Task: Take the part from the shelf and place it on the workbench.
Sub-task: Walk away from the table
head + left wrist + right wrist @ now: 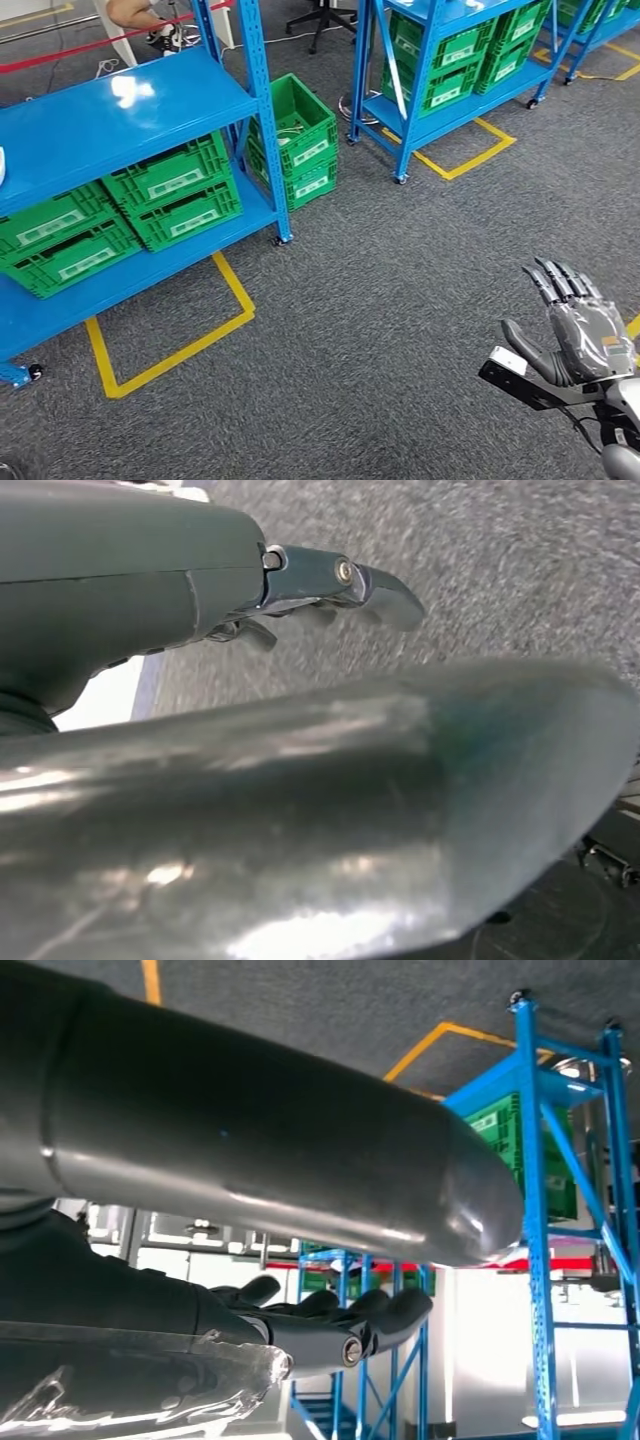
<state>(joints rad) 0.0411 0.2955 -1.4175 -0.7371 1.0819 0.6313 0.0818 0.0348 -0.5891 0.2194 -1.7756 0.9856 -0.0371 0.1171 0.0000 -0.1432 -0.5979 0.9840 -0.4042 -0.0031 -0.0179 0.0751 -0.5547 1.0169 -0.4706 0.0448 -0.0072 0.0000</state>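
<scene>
The right hand [577,325] is raised at about 4 o'clock in the head view, palm turned in, fingers [558,278] straight and apart, thumb out to the side, holding nothing. In the right wrist view the same hand [332,1322] lies flat and empty with blue racking beyond it. The left hand [332,585] shows in its own wrist view as dark fingers stretched over grey carpet, nothing between them, as far as that blurred close view allows.

The part itself I cannot pick out. The nearest shelf [113,120], a blue rack, lies toward 10 o'clock from the right hand, well apart, its long axis running from 8 to 2 o'clock. Its top board looks bare apart from a white sliver at the far left edge; green crates [128,215] sit on the tier below. By my reading the left arm's side is nearer that rack, and the robot must turn toward 10 o'clock before either hand can reach.

Between hand and rack is grey carpet [392,330] with yellow tape [181,345]. More crates [302,140] stand by the post, and a second rack [453,70] is at 1 o'clock
</scene>
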